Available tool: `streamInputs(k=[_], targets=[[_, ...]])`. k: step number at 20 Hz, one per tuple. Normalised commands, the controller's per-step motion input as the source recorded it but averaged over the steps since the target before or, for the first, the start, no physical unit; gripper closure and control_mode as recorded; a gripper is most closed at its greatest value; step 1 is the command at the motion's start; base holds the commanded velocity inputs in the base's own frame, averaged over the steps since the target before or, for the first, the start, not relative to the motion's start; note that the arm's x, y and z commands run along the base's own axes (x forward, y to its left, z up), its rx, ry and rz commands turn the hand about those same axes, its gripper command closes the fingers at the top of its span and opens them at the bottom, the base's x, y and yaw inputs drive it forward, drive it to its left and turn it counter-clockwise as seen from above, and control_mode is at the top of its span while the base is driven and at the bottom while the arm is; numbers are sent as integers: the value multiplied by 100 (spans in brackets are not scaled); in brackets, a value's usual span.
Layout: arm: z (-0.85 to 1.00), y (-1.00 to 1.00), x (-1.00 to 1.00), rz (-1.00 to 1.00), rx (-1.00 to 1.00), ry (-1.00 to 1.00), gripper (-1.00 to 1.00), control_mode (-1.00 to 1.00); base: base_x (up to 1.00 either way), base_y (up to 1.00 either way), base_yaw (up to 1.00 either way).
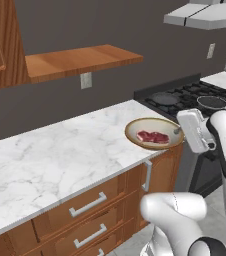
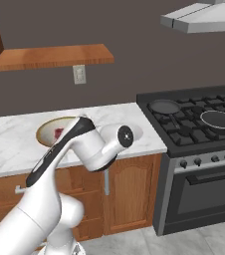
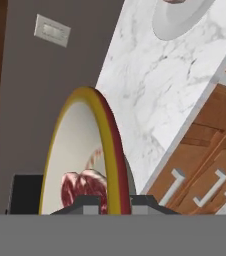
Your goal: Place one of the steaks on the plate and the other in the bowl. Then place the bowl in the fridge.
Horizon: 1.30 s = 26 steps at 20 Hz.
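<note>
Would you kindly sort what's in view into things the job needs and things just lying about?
Needed:
- bowl, pincer shut on its rim
- steak in it
- plate farther along the counter

Lying about:
- frying pans on the stove
- wall outlet
- shelf

Tan-rimmed bowl (image 1: 153, 133) near counter edge, level, holding dark red marbled steak (image 1: 153, 136); white plate (image 3: 182, 16) farther along

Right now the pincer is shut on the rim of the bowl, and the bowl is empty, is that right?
Not quite. The pincer is shut on the rim of the bowl, but the bowl is not empty: a dark red steak lies inside it, as the left base view shows.
</note>
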Motion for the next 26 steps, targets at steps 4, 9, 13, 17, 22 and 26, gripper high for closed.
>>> streamInputs(k=[4,9,13,17,22,26], targets=[[0,0,0,0,0,0,100,-100,0,0,0],[0,-2,0,0,0,0,100,100,-1,-41,-40],[0,0,0,0,0,0,100,100,0,-67,-73],[0,0,0,0,0,0,100,100,0,-53,-80],[0,0,0,0,0,0,100,100,11,-50,-83],[0,0,0,0,0,0,100,100,46,-36,-75]])
